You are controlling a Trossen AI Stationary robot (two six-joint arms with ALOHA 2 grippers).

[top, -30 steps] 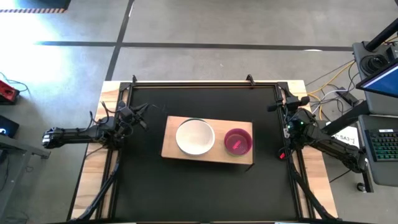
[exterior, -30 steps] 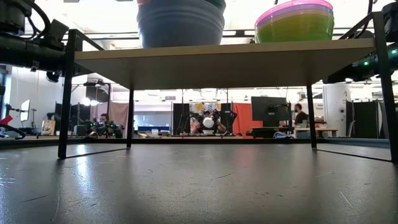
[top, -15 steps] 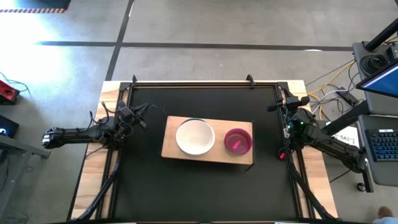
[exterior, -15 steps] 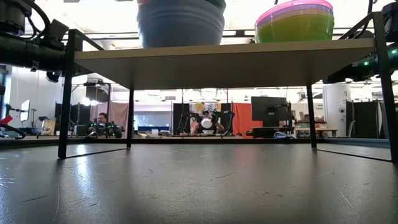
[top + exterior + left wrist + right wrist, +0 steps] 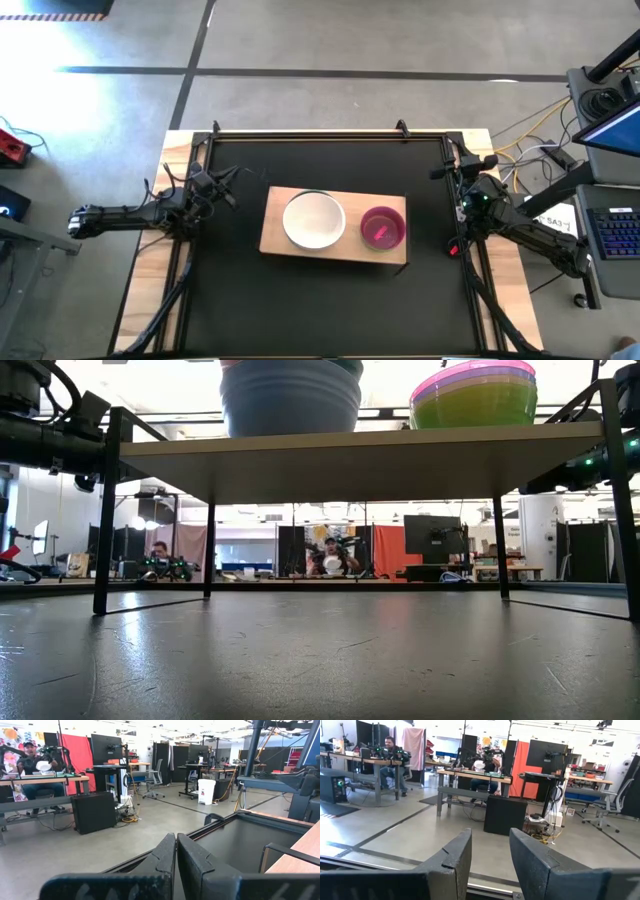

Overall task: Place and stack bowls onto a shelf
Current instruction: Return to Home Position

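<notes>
Bowls [image 5: 314,220] nested in two stacks on shelf [image 5: 272,243], between both grippers and well apart from each. Cream-white bowl [image 5: 316,222] tops the stack nearer left gripper [image 5: 176,840], fingers pressed together, with blue-grey bowl [image 5: 290,400] at its base. Magenta bowl [image 5: 382,227] over yellow-green bowl [image 5: 473,405] nearer right gripper [image 5: 490,834], spread and empty. Probable risk: stacks toppling from any knock to the thin-legged shelf.

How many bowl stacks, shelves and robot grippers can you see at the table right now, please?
Bowl stacks: 2 (white-topped stack, magenta-topped stack)
Shelf: 1
Grippers: 2 (left gripper, shut, at the table's left edge; right gripper, open, at its right edge)
Total: 5
</notes>
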